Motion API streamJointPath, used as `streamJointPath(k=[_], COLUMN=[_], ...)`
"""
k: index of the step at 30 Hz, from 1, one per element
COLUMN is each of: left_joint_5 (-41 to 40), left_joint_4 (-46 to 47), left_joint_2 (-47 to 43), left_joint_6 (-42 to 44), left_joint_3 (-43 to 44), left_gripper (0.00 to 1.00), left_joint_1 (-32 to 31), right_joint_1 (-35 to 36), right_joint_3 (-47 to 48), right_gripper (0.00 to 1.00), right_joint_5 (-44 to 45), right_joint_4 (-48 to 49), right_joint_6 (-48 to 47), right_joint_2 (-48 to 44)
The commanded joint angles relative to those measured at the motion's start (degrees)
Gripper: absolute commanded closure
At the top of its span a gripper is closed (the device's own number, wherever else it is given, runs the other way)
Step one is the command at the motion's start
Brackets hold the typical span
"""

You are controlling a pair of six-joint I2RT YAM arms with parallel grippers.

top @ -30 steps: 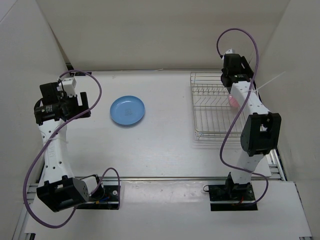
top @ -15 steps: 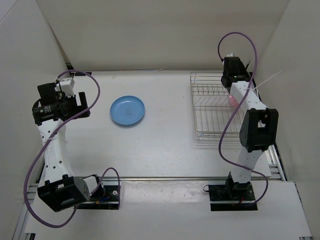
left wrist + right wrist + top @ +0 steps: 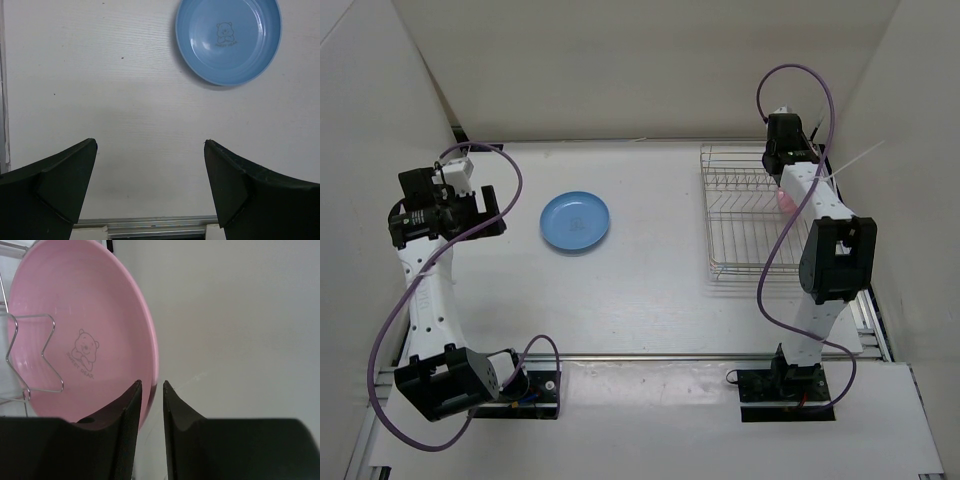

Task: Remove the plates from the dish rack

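Observation:
The pink plate (image 3: 80, 340) stands on edge in the wire dish rack (image 3: 745, 215), held by a bent wire loop. In the top view only a bit of the pink plate (image 3: 786, 198) shows beside the right arm. My right gripper (image 3: 151, 385) has its jaws nearly closed over the plate's rim, at the rack's far right side. The light blue plate (image 3: 575, 221) lies flat on the table left of centre and also shows in the left wrist view (image 3: 228, 40). My left gripper (image 3: 492, 210) is open and empty, left of the blue plate and above the table (image 3: 150, 145).
White walls enclose the table on the left, back and right; the right wall is close behind the rack. A metal rail (image 3: 155, 230) runs along the table's front edge. Purple cables loop off both arms.
My right wrist has shifted slightly over the rack's far right side, then held still. My left arm has moved slightly. Both plates have stayed where they were.

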Motion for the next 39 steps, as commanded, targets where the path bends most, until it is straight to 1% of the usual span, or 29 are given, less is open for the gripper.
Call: streamJointPath(k=[1, 5, 6, 8, 9, 10, 11, 12, 13, 19, 20, 25, 28, 33, 35, 36, 38, 39], left_joint_5=[2.3, 2.3, 2.3, 2.3, 2.3, 2.8, 2.8, 2.8, 2.8, 2.8, 2.8, 4.8, 5.5, 5.5, 3.3, 3.3, 2.0, 1.9], left_joint_4=[0.4, 0.4, 0.4, 0.4, 0.4, 0.4, 0.4, 0.4, 0.4, 0.9, 0.9, 0.1, -0.5, 0.0, 1.2, 1.2, 2.0, 2.0], left_joint_2=[-0.7, -0.7, -0.7, -0.7, -0.7, -0.7, -0.7, -0.7, -0.7, -0.7, -0.7, -0.7, -0.1, -0.1, -0.1, 0.5, 1.0, 1.0], left_joint_6=[-0.1, -0.1, -0.1, -0.1, -0.1, -0.1, -0.1, -0.1, -0.1, -0.1, -0.1, -0.1, -0.1, -0.1, -1.3, -1.3, -2.1, -2.1], left_joint_3=[0.5, 0.5, 0.5, 0.5, 0.5, 0.5, 0.5, 0.5, 0.5, -0.6, -0.6, -1.2, -0.7, 0.6, 0.6, 0.6, 0.6, 0.6], left_gripper=[0.00, 0.00, 0.00, 0.00, 0.00, 0.00, 0.00, 0.00, 0.00, 0.00, 0.00, 0.00, 0.00, 0.00, 0.00, 0.00, 0.00, 0.00], left_joint_1=[0.3, 0.3, 0.3, 0.3, 0.3, 0.3, 0.3, 0.3, 0.3, 0.3, 0.3, 0.3, 0.3, 0.3, 0.3, 0.3, 0.3, 0.3], right_joint_1=[-0.3, -0.3, -0.3, -0.3, -0.3, -0.3, -0.3, -0.3, -0.3, 1.0, 1.0, 2.2, 2.2, 2.8, 2.8, 2.8, 2.8, 2.8], right_joint_3=[1.9, 1.9, 1.9, 1.9, 1.9, 1.9, 1.9, 1.9, 1.9, 3.8, 5.0, 8.4, 7.4, 7.4, 6.9, 6.2, 4.7, 4.1], right_gripper=[0.72, 0.72, 0.74, 0.80, 0.88, 0.90, 0.97, 0.97, 0.99, 1.00, 1.00, 1.00, 1.00, 1.00, 1.00, 1.00, 1.00, 1.00], right_joint_5=[1.8, 1.8, 1.8, 1.8, 1.8, 1.8, 2.4, 2.4, 2.4, 6.3, 8.4, 12.5, 13.3, 13.9, 14.4, 14.4, 15.8, 16.4], right_joint_4=[2.0, 2.0, 2.0, 2.0, 2.0, 2.0, 2.0, 2.0, 2.0, 0.9, 0.9, 0.9, 5.7, 7.3, 9.2, 10.6, 17.0, 19.8], right_joint_6=[-0.1, -0.1, -0.1, -0.1, -0.1, -0.1, -0.1, -0.1, -0.1, -0.7, -1.7, -4.9, -8.2, -10.5, -11.2, -13.3, -16.4, -20.2], right_joint_2=[0.9, 0.9, 1.4, 1.4, 1.4, 1.4, 1.4, 1.4, 1.4, 1.4, 1.4, 0.4, -1.7, -5.9, -6.4, -7.0, -7.7, -8.4])
